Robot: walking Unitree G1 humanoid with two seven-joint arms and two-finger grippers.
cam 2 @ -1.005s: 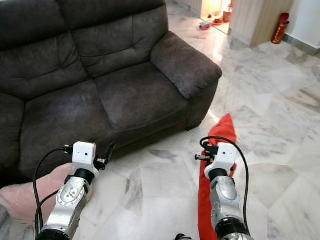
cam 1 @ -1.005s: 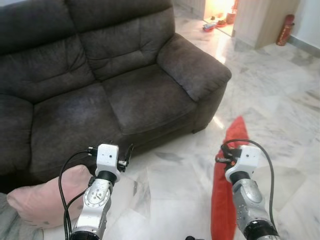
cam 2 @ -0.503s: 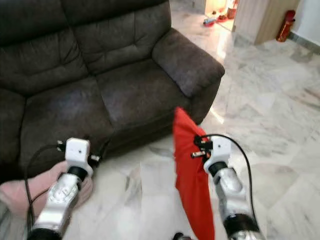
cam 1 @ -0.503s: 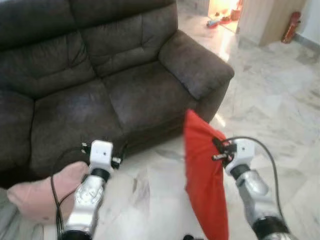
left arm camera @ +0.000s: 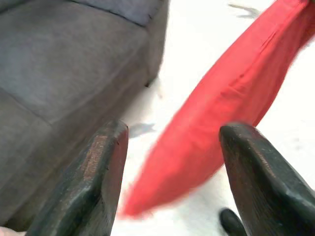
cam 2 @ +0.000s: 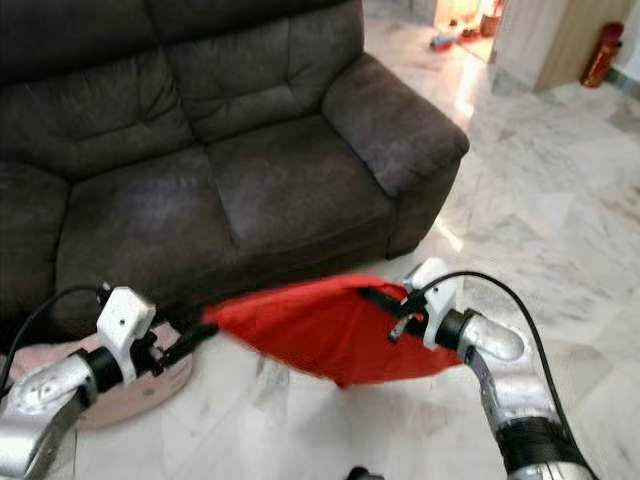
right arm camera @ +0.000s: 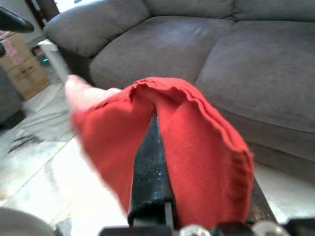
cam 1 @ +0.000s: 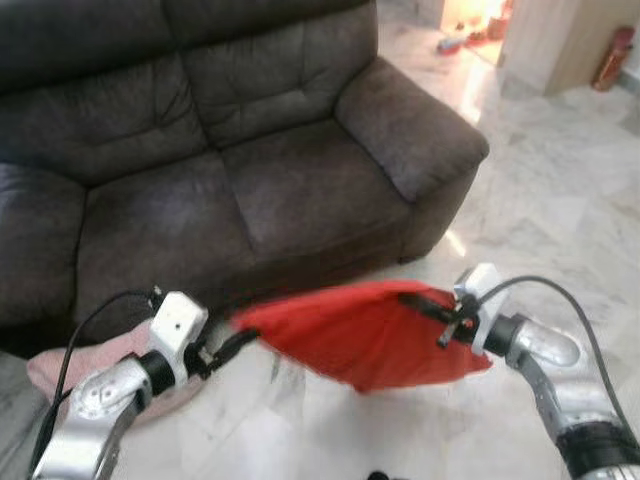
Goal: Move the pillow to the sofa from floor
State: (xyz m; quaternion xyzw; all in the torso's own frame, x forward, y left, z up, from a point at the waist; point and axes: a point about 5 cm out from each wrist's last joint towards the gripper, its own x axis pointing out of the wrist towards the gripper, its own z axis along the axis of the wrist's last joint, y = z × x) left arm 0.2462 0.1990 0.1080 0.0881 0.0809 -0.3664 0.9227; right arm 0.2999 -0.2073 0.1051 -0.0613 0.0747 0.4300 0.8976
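A red pillow hangs flat above the marble floor in front of the dark brown sofa, stretched between my two arms. My right gripper is shut on its right edge; in the right wrist view the red cloth wraps over a black finger. My left gripper points at the pillow's left tip and is open. In the left wrist view the red pillow lies just beyond the two spread fingers.
A pink pillow lies on the floor at the sofa's left front, under my left arm. White marble floor stretches to the right. A wooden cabinet and a red fire extinguisher stand far right.
My right arm has swung the red pillow from hanging upright to lying flat and leftward. My left gripper has turned right toward the pillow's tip. The camera shifted a little.
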